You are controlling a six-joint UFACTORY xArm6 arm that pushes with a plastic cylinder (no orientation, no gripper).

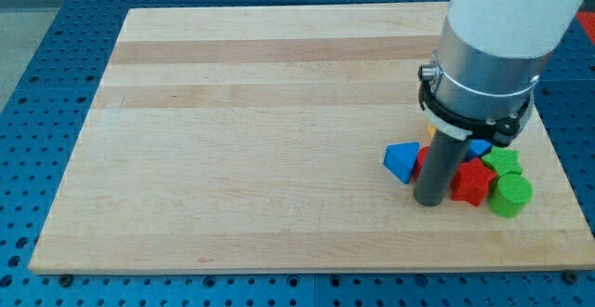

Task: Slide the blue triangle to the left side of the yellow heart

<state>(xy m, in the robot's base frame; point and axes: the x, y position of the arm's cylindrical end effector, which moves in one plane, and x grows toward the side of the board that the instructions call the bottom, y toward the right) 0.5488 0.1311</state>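
The blue triangle (401, 160) lies on the wooden board (232, 140) at the view's lower right. My tip (428, 201) rests on the board just right of and below the triangle, close to it or touching it. A small yellow-orange piece (431, 131) shows under the arm's collar, above the triangle; it may be the yellow heart, mostly hidden by the arm. A red block (471, 181) sits right of my rod.
A cluster sits at the view's lower right: a green star-like block (505, 161), a green cylinder (510, 195), and another blue block (480, 147) partly hidden by the arm. The board's right edge is near the cluster.
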